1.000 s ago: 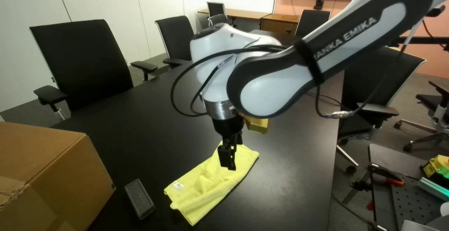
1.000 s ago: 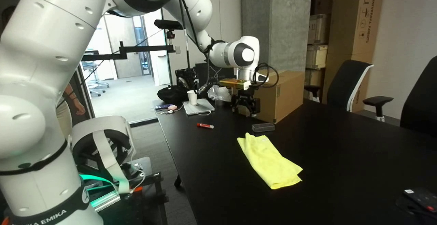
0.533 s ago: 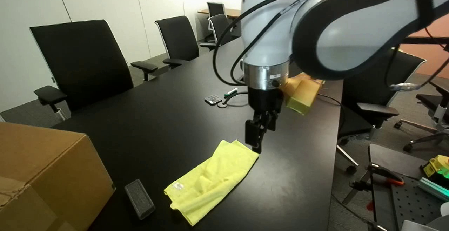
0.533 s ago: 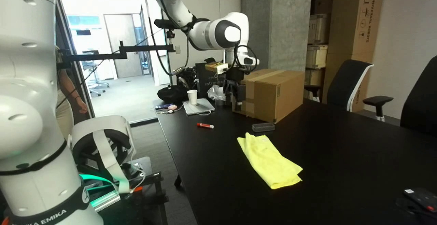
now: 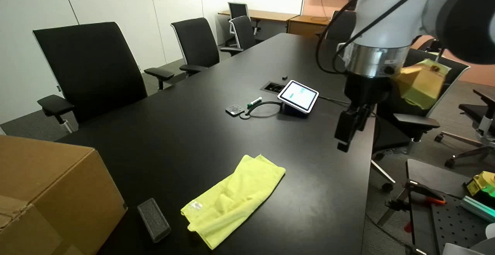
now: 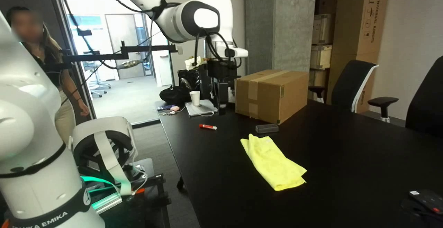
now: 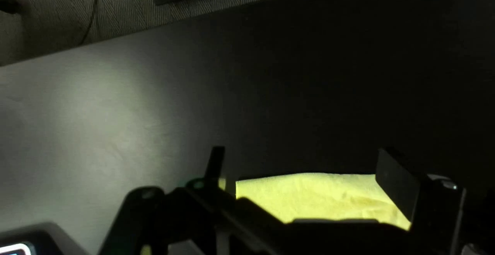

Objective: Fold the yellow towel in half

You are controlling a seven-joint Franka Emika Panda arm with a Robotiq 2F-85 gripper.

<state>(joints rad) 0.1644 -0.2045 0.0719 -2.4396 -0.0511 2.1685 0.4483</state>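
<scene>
gripper (image 7: 301,166) hangs wide, holding nothing, above bench (image 5: 185,142); yellow towel (image 5: 236,197) lies lower, well apart sideways, long axis likely jaw to jaw.

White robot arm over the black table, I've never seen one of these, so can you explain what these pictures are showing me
The machine is a jointed robot arm, ending in a black two-fingered gripper. The views come from three places: two outside the robot, looking from different spots, and the dark wrist view, taken from the arm itself, looking past the gripper. On the black table lie a creased yellow towel, a dark grey block and, in an exterior view, a red marker. A cardboard box and a small tablet stand there too. Nothing is held: the gripper is open and clear of the towel.
</scene>
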